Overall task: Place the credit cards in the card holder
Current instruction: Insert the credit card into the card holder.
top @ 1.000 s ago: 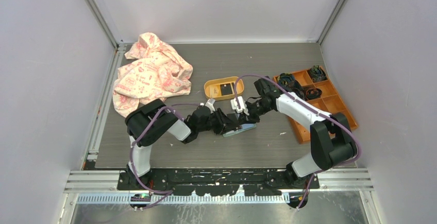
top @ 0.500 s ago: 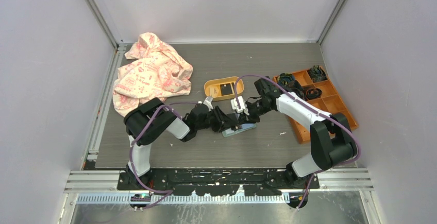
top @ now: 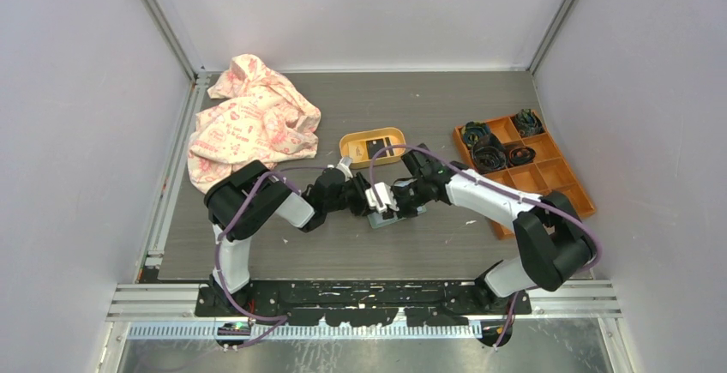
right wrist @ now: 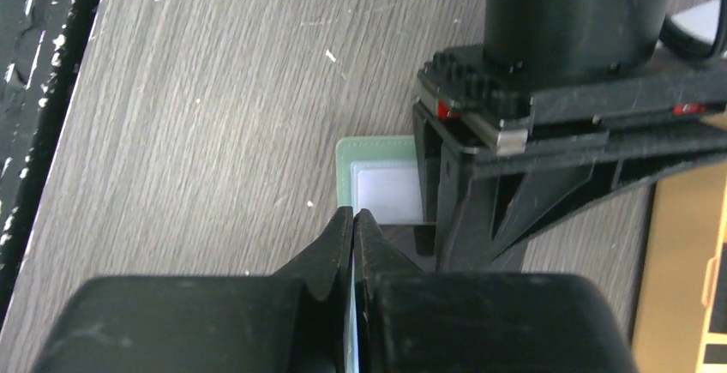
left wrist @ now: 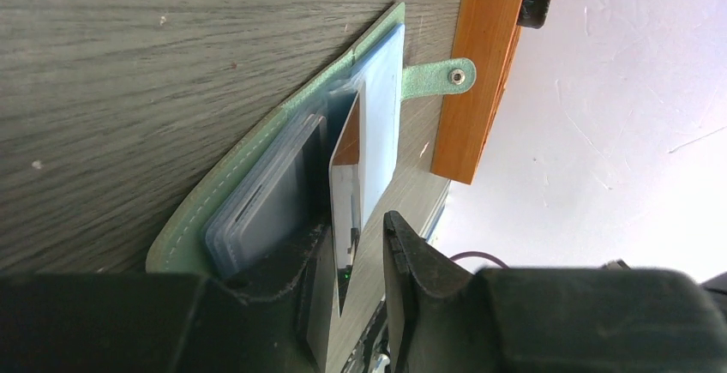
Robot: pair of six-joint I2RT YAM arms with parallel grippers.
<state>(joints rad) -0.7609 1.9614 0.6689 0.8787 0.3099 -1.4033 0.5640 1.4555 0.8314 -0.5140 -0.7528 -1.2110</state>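
Shows a sage-green fold-over card holder with clear greyish inner sleeves (left wrist: 266,193) lying open on the grey wood-grain table (left wrist: 129,64), near the middle, between the two arms. Shows a thin pale plastic credit card (left wrist: 345,176) standing on edge, leading corner tucked among the sleeves, trailing part reaching back between the fingers of the left gripper (left wrist: 357,225). Finds those jaws partly apart and not clamped, with a visible gap beside the card on one side and one finger resting against the sleeve stack. Finds the right gripper (right wrist: 353,214) pinched fully together just beside the holder's corner, nothing caught between the tips. Leaves a second, black card (top: 375,147) waiting in the yellow-orange oval tray (top: 347,145), well apart from the holder.

Judges the card light, stiff across the flat yet springy, and slick-faced, so apt to slide out of a loose pinch or bow under an off-axis push. Advises a hold on the short trailing edge, faces flat against the pads, pushing straight along the slot. Judges the holder soft, light and prone to skid on the smooth table. Calls for pinning the sleeve stack or the green cover near the spine. Treats the sleeves as thin and floppy, easy to fold under the card's corner.
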